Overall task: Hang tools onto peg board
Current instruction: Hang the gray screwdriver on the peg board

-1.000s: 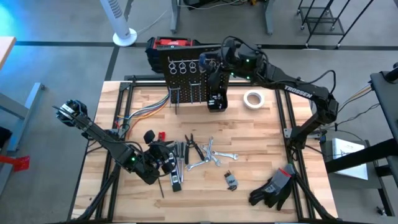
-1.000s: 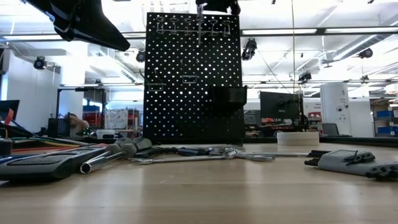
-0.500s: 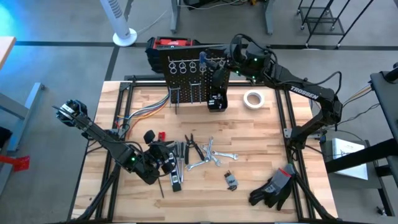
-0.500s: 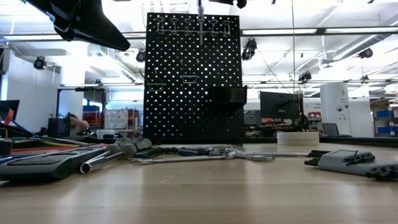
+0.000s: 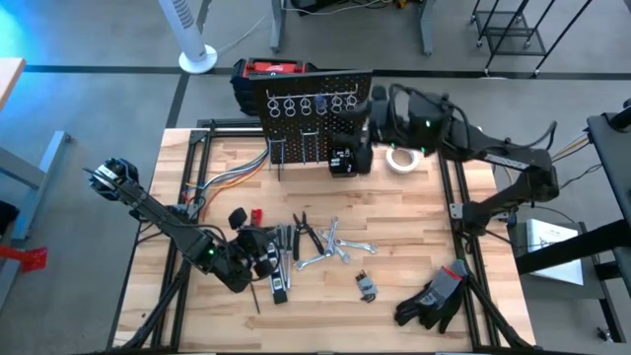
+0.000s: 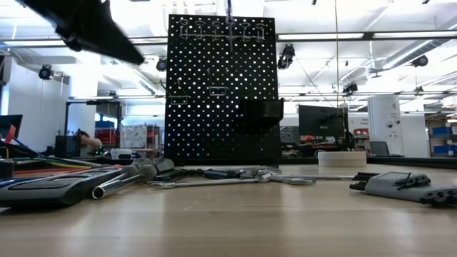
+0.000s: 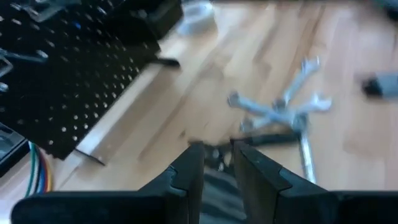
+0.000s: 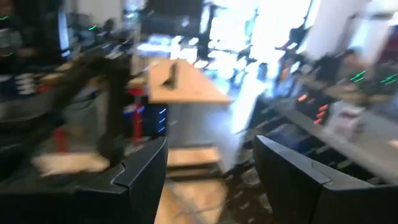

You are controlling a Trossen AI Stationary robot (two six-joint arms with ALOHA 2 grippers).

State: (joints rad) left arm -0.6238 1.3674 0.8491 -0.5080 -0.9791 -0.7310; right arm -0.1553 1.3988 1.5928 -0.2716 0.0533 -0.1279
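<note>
The peg board stands upright at the table's far side, with ring hooks along its top. A blue-handled tool hangs in one ring; in the low view this tool hangs down the peg board. My right gripper is open and empty just right of the board; the right wrist view shows my right gripper with wide-spread fingers. Wrenches, pliers and other tools lie mid-table. My left gripper stays at the left end of this pile, part open and empty above the table. A dark grey ribbed part of a tool lies on the table beyond its two fingers. The fingers slant down toward the table's far right. The gripper itself hides the rest of the tool and how it sits.
A white tape roll lies right of the board's small black bin. Black gloves lie at the near right corner. A red-and-black box sits behind the board. Coloured cables run across the left of the table.
My right gripper has drawn back from the top of the peg board toward the table's right edge, rising a little. The blue-handled tool stays hanging in its ring.
</note>
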